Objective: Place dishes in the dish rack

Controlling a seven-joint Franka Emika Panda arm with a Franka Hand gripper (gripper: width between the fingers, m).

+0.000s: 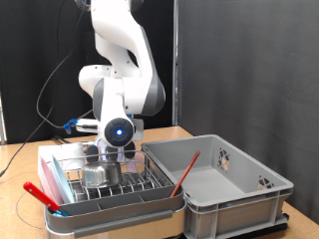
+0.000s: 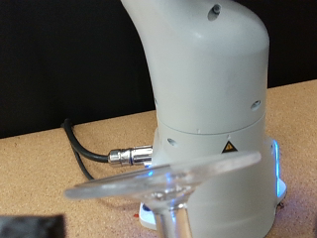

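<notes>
The dish rack (image 1: 150,186), silver wire in a shallow grey tray, sits at the exterior view's lower left. A shiny metal cup (image 1: 100,175) stands in it. My gripper (image 1: 113,156) hangs low over the rack, just above and beside the metal cup. In the wrist view a clear glass (image 2: 163,180) shows very close, in front of the robot's white base; a dark fingertip (image 2: 30,227) shows at the frame's corner. A thin red-handled utensil (image 1: 184,171) leans in the rack's cutlery holder.
The deep grey plastic tub (image 1: 249,175) stands right of the rack in the exterior view. A red bar-shaped object (image 1: 40,195) lies at the rack's left edge. A black cable (image 2: 94,154) runs along the table by the robot base (image 2: 213,109).
</notes>
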